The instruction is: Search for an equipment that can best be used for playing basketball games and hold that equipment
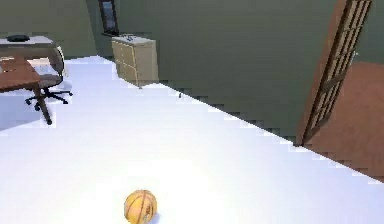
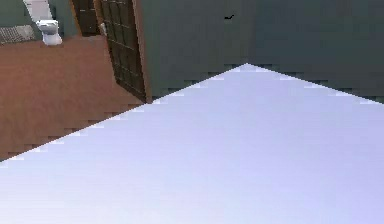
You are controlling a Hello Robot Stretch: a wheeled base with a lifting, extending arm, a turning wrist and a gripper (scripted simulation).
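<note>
BASKETBALL ON OPEN FLOOR: An orange basketball [image 1: 140, 207] lies on the pale floor [image 1: 230, 160] at six o'clock in my forward view, close ahead of me. It is well apart from the tabletop [image 1: 18, 72] and office chair [image 1: 48, 78] at ten o'clock and the small cabinet [image 1: 135, 58] at eleven. A wooden door [image 1: 335, 75] stands at three o'clock. I cannot tell the state of my tool. The risk, as I judge it, is that the ball is round and loose. A nudge from my base as I turn the arm's side toward it could send it rolling, and an off-centre grasp could squirt it away.
</note>
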